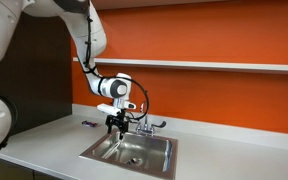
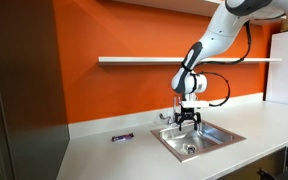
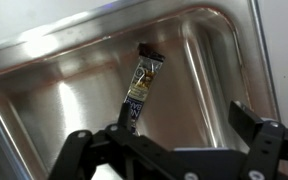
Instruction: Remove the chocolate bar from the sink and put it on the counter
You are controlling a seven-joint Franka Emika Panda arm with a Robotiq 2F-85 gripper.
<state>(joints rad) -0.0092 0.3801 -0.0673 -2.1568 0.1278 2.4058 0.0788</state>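
The chocolate bar has a silvery, dark-ended wrapper with a gold and white label and lies lengthwise on the shiny floor of the steel sink. My gripper is open well above it, with the bar's near end showing beside one finger and the other finger far to the side. In both exterior views the gripper points down over the sink, near its back edge. The pale counter surrounds the sink. The bar is hard to make out in the exterior views.
A chrome faucet stands at the sink's back edge, close to the gripper. A small dark wrapped object lies on the counter beside the sink. A narrow shelf runs along the orange wall above.
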